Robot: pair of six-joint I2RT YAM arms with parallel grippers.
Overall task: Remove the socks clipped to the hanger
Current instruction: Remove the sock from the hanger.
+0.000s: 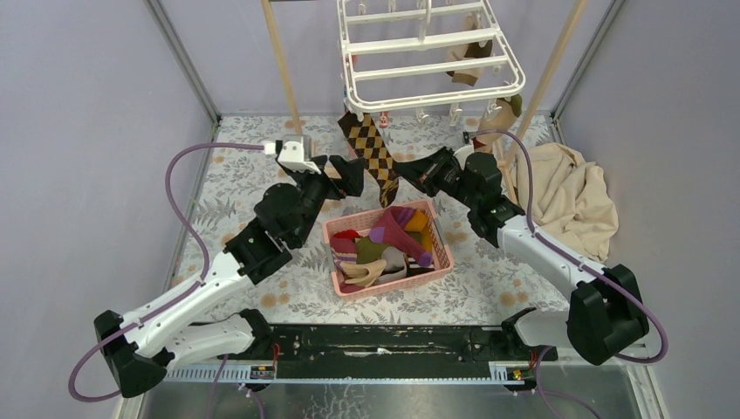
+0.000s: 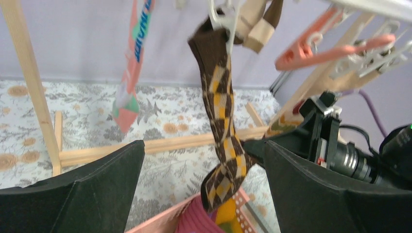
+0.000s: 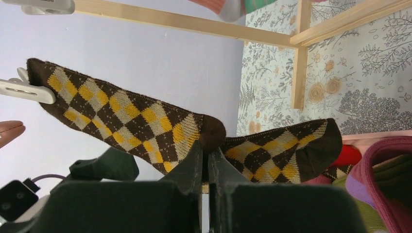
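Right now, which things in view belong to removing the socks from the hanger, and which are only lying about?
Belong to the job:
- hanger
- argyle sock, clipped at its cuff, pinched by the right gripper
- left gripper, open near it
- tan sock, clipped
- pink basket, holding loose socks

Lying about:
- beige cloth
- wooden frame

Argyle sock (image 1: 372, 150) below white hanger (image 1: 428, 69)
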